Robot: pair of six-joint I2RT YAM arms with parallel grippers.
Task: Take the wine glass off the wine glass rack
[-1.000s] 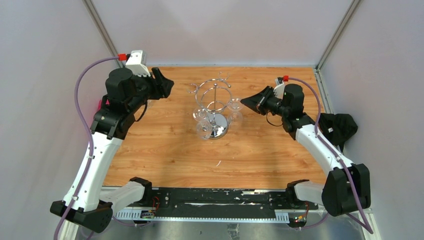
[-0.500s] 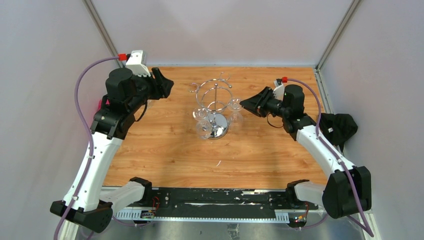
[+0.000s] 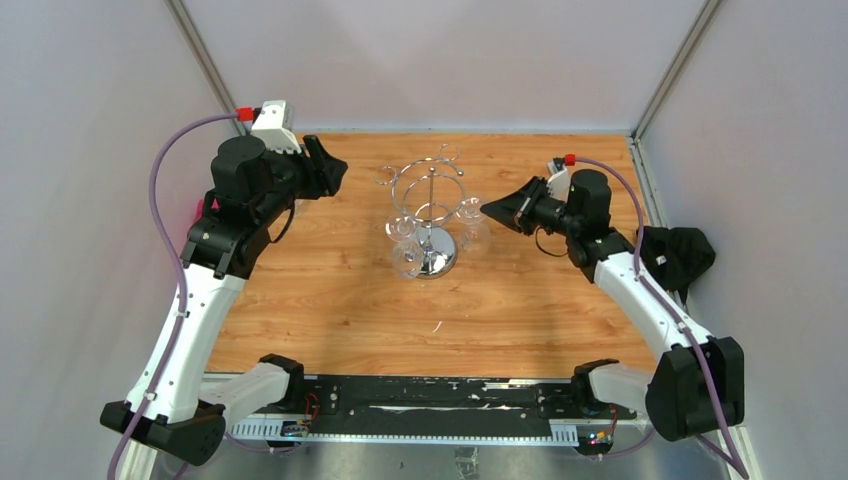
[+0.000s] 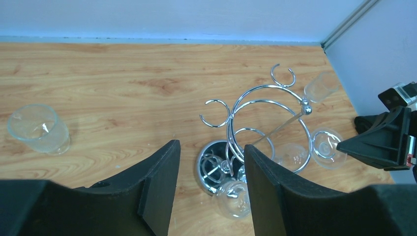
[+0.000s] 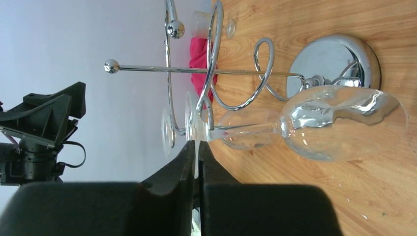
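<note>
Here the right pincer (image 5: 196, 147) is pinched narrow. The pale rim of the glass's foot seems to sit in the slit between its fingers (image 5: 179, 167). I judge it clamped on that foot, though the contact is thin and seen edge-on. The glass (image 5: 344, 123) hangs bowl-down just ahead of the tips. Its foot rests on a wire loop of the rack (image 5: 334, 59), and its stem runs away from the pincer to the bowl, which lies just beside the rack's mirrored base.

So the step in hand is the grasp itself, made or nearly made; the glass is not yet off the rack. The next move, as I read it, calls for sliding the foot out along the loop toward its open end, level and slow. The stem must clear the wire, and a second glass (image 5: 246, 140) hangs just past this one.

The right arm reaches in from the side, elbow bent and wrist rolled over, so the fingers meet the foot at its edge.

Beyond the rack, opposite the tips, the left pincer (image 4: 210, 147) hangs raised and tilted down at the rack, jaws wide and holding nothing. It is well apart from the wire. Farther off, a tumbler (image 4: 39, 129) stands alone on the table (image 4: 123, 73).
</note>
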